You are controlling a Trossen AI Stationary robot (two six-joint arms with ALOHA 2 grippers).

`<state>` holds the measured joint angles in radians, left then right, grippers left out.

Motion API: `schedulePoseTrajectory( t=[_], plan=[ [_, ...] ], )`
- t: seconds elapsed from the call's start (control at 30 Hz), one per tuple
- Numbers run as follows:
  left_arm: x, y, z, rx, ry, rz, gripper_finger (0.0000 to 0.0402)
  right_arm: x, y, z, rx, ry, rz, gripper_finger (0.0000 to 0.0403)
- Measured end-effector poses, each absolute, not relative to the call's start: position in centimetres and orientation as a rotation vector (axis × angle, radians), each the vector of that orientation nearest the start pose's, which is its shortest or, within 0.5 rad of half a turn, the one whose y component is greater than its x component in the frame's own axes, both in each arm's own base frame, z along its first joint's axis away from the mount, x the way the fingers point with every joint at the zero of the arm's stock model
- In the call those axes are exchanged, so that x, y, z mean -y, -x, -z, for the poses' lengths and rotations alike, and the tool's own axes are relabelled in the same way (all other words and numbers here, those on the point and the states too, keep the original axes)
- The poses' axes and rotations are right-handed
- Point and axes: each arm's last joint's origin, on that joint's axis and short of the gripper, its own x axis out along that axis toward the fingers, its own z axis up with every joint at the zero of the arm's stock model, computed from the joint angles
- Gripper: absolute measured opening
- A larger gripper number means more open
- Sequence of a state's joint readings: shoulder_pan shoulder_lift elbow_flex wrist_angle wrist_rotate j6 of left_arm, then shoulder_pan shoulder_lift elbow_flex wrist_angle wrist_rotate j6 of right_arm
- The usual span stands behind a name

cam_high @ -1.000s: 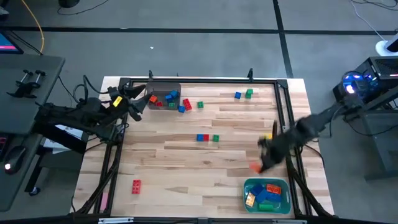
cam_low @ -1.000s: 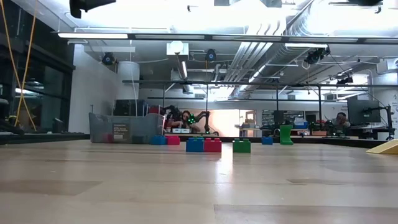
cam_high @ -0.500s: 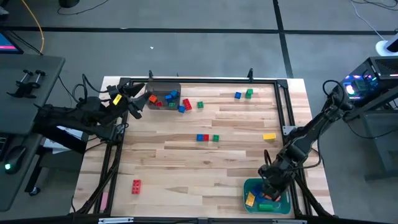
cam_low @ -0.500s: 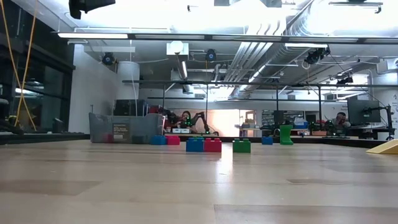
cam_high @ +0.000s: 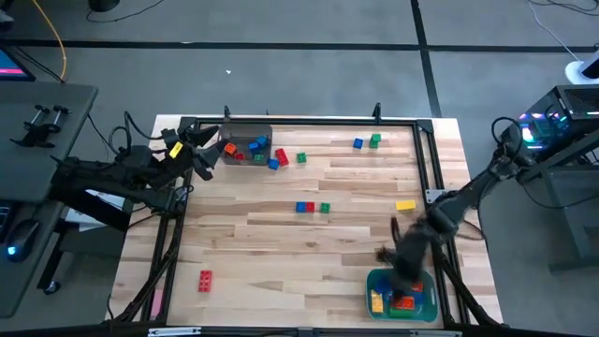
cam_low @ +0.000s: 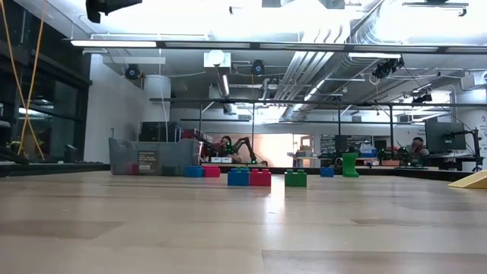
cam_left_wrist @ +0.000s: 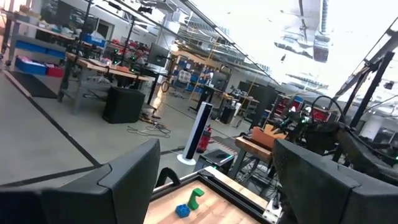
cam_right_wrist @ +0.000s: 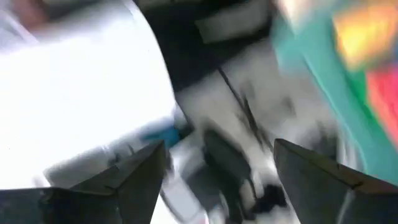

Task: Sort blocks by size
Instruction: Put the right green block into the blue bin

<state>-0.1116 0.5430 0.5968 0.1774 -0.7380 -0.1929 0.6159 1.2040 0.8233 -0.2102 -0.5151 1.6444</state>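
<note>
My right gripper (cam_high: 404, 270) is open and empty, blurred, just above the far edge of the teal bin (cam_high: 429, 301), which holds a red brick (cam_high: 404, 301), a yellow one (cam_high: 377, 301) and others. In its wrist view (cam_right_wrist: 217, 168) the bin's rim (cam_right_wrist: 311, 68) shows. My left gripper (cam_high: 203, 159) waits open and empty beside the grey bin (cam_high: 245, 131), which holds several bricks. Loose on the table lie a blue-red-green row (cam_high: 310, 207), a yellow brick (cam_high: 404, 205), a blue and green pair (cam_high: 366, 142) and a red brick (cam_high: 205, 279).
Three more bricks, red (cam_high: 281, 156), blue (cam_high: 273, 164) and green (cam_high: 301, 157), lie right of the grey bin. A dark frame (cam_high: 426, 159) runs round the table's edges. The low view shows the row (cam_low: 260, 177) and the grey bin (cam_low: 148, 157) far off.
My right gripper has carried a red-orange brick from the table toward the near edge, over the teal bin, and has then opened. A red brick now lies in the bin.
</note>
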Motion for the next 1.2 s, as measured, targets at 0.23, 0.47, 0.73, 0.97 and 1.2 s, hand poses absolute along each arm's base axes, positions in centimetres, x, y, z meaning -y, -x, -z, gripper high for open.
schedulePoseTrajectory(
  t=[0.23,0.47,0.73,0.97,1.2],
  plan=[
    [-0.6,-12.4,-33.4,0.293,0.339,-0.594,0.0295,-3.9,-24.3,-25.3,-0.811,-1.195,0.253,0.0294],
    [-0.6,-12.4,-33.4,0.318,0.412,-0.584,0.0295,9.8,-21.0,-23.6,-0.545,-1.047,1.118,0.0295],
    [-0.6,-12.3,-33.4,0.337,0.455,-0.577,0.0295,17.6,-18.7,-20.7,-0.698,-0.979,1.370,0.0295],
    [-0.6,-12.3,-33.4,0.345,0.479,-0.573,0.0295,21.1,-21.8,-20.3,-0.936,-0.756,1.333,0.0295],
    [-0.6,-12.3,-33.4,0.345,0.479,-0.573,0.0295,23.2,-22.4,-19.2,-1.045,-0.776,1.344,0.0295]
  ],
)
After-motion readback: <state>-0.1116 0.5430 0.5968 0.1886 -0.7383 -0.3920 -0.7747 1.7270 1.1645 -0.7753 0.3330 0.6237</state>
